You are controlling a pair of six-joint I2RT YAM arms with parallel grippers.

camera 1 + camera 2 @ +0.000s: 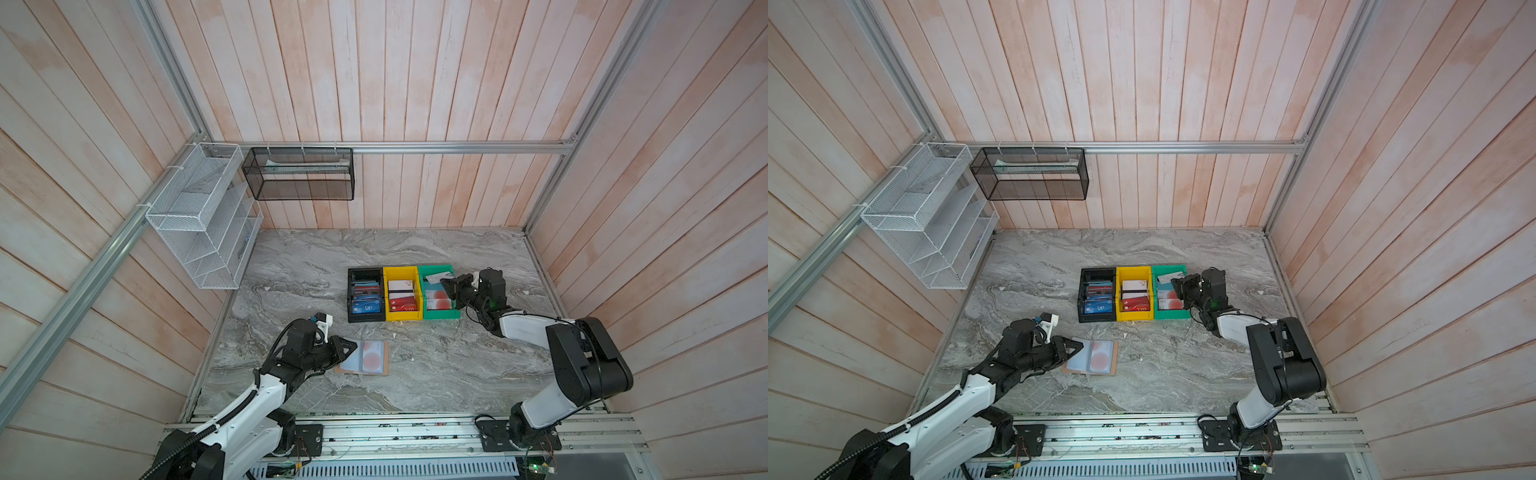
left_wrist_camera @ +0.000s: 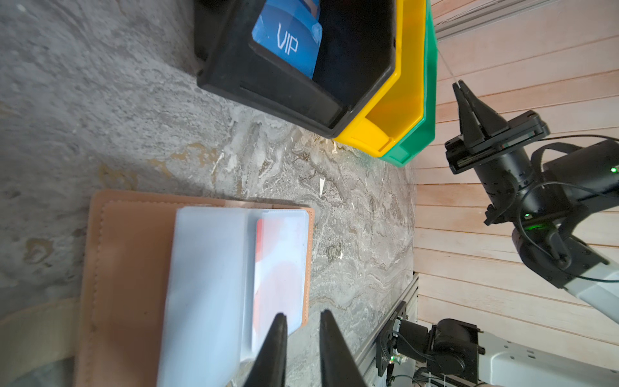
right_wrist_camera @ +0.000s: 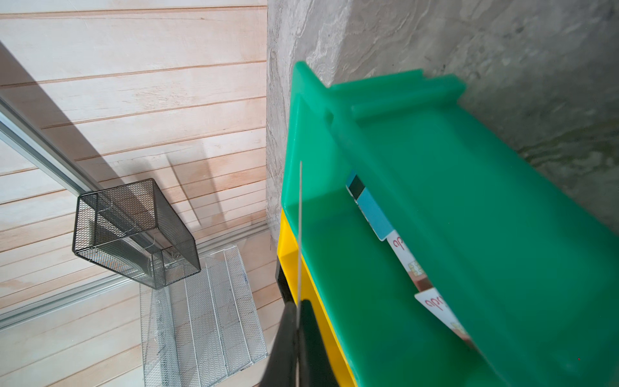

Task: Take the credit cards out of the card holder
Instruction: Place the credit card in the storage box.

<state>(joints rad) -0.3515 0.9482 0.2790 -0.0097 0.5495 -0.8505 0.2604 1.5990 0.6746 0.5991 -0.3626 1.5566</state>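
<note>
Card drop: my right fingers point(image 3: 284, 348) pinch a card point(image 3: 300, 234) above the green bin point(image 3: 469, 201); left fingers point(image 2: 276, 348), narrowly parted, empty, sit at the open card holder point(image 2: 134, 268) on the tabletop point(image 2: 100, 100). Next, I reckon: release, fetch the sleeved card point(image 2: 278, 274).

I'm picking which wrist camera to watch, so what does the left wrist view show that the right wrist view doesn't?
Only the left wrist view shows the open card holder, a card with a red circle in its sleeve, the black bin, and the left gripper with jaws apart. Only the right wrist view shows the black mesh basket, the white wire rack and the stored cards inside the green bin. Both show the green bin, the yellow bin and the right gripper shut on a thin card.
</note>
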